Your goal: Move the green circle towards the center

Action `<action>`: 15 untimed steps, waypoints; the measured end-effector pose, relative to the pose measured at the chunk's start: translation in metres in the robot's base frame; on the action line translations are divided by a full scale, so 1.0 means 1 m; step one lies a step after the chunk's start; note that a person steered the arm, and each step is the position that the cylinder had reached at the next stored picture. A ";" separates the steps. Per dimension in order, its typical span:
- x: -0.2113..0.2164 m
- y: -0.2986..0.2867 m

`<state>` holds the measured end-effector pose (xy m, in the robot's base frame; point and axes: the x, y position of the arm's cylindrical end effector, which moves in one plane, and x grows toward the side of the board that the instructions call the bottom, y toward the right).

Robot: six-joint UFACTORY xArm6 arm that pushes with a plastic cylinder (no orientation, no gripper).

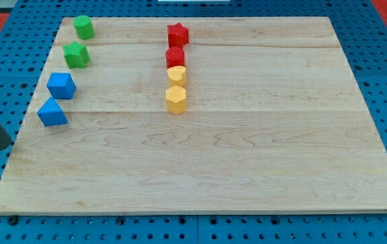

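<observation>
The green circle [83, 27] sits near the board's top left corner. A green star [76, 55] lies just below it. My tip [1, 146] is the lower end of a dark rod at the view's left edge, just off the wooden board [247, 169]. It is far below and left of the green circle and touches no block. The nearest block to it is a blue triangle [52, 112], up and to its right.
A blue cube [61, 85] lies between the green star and the blue triangle. A column stands at the top centre: red star [177, 34], red circle [175, 57], yellow heart [176, 74], yellow hexagon [176, 99].
</observation>
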<state>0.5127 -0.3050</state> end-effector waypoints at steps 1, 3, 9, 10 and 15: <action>-0.010 0.001; -0.016 0.000; -0.313 0.094; -0.286 0.139; -0.266 0.129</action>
<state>0.2466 -0.1757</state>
